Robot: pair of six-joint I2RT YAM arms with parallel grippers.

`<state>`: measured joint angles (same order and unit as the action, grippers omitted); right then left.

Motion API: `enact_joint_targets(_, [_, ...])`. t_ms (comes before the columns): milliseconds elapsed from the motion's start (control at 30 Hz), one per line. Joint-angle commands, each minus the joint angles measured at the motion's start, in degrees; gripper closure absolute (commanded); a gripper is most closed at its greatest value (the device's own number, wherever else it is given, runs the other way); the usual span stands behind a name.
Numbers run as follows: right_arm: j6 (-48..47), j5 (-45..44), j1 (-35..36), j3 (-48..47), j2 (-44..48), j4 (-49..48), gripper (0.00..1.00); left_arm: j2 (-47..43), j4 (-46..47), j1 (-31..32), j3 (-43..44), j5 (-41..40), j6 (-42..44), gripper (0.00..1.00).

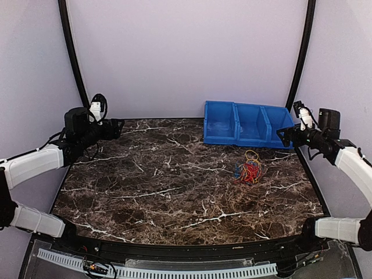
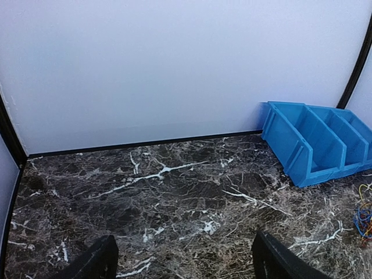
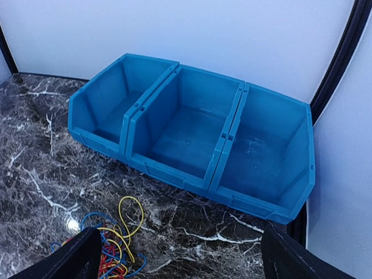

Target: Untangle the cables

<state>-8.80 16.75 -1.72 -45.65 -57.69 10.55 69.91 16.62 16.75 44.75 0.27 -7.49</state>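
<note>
Cables [image 1: 248,172] on table [image 1: 145,186], near blue bins [image 1: 249,124]; seemingly one tangle

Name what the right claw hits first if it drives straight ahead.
Probably the blue bins, near the middle compartment's front wall. The cables lie lower left, off the line of the right claw, though depth is unclear.

Dark marble table [image 1: 168,180] w/ three blue bins [image 1: 249,138] in a row at far right, cables [image 1: 248,171] tangled just in front of them.

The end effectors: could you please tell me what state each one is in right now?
Left end effector: open, holding nothing.
Right end effector: open, holding nothing.
</note>
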Motion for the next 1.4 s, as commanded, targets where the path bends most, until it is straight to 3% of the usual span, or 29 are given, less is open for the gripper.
enact_joint_targets(0, [-8.6,2.7,-0.6,1.3,-3.2,1.0,0.02,1.0,2.2,1.4,0.0,6.2,-0.2,0.17])
enact_joint_targets(433, [-28.1,2.8,0.6,-2.6,-21.7,9.6,0.15,8.6,-4.0,13.3,4.5,16.5,0.2,0.18])
enact_joint_targets(767, [-35.5,2.0,6.4,-8.9,-35.6,13.5,0.25,9.9,-3.0,16.6,4.7,23.4,-1.3,0.18])
enact_joint_targets(933, [-38.4,4.3,12.9,-10.5,-38.3,13.1,0.30,9.8,-2.6,16.8,4.7,23.5,-0.8,0.18])
enact_joint_targets(1133, [-40.6,7.1,25.7,-9.9,-37.4,13.4,0.35,9.3,-1.0,16.8,3.7,25.3,-0.2,0.19])
enact_joint_targets(1267, [-40.4,6.6,35.6,-10.8,-37.0,16.4,0.41,9.7,-0.3,17.0,3.3,25.7,0.2,0.22])
enact_joint_targets(1367, [-39.6,6.6,39.3,-11.8,-34.8,19.6,0.40,10.3,-0.3,17.2,3.1,25.4,0.9,0.25])
